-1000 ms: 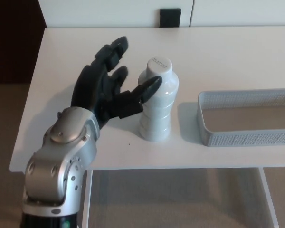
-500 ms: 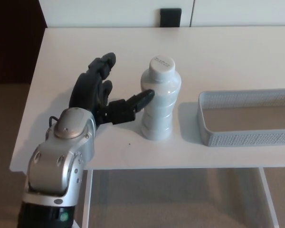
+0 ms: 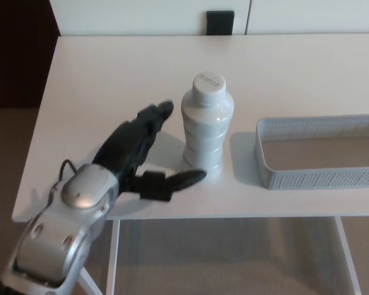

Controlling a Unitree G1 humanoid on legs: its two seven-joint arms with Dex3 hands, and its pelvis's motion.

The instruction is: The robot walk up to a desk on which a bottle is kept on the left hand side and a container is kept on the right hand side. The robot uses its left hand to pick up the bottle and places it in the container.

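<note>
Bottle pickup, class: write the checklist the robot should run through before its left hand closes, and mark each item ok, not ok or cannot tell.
1. White bottle upright on the desk: ok.
2. Cap on: ok.
3. Left hand open beside the bottle: ok.
4. Fingers and thumb on opposite sides of the bottle: not ok, the thumb sits low by its base.
5. Mesh container has room for the bottle: ok.
6. Hand touching the bottle: cannot tell.
</note>
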